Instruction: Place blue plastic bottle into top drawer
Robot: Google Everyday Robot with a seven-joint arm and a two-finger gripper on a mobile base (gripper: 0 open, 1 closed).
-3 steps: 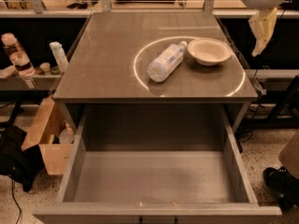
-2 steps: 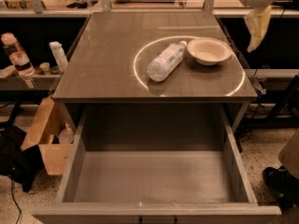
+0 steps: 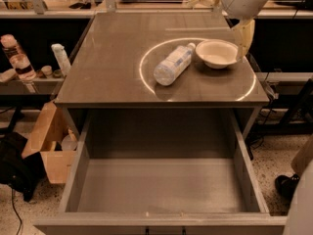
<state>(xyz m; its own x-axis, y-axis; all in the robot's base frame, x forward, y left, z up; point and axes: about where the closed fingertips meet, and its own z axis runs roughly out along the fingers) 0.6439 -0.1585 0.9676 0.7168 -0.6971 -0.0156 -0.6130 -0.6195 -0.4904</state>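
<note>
The blue plastic bottle lies on its side on the table top, cap pointing toward the back right, just left of a white bowl. The top drawer is pulled out wide below the table's front edge, and its grey floor is bare. My gripper hangs from the white arm at the top right, over the right rim of the bowl. It is to the right of the bottle and clear of it, holding nothing that I can see.
The grey table has a bright ring of light around the bottle and bowl. A cardboard box stands on the floor at the left. A pink-capped bottle and an opaque white bottle stand on a shelf at the left.
My gripper has moved left, from beyond the table's right edge to over the bowl's right rim. The bottle, bowl and drawer have not moved.
</note>
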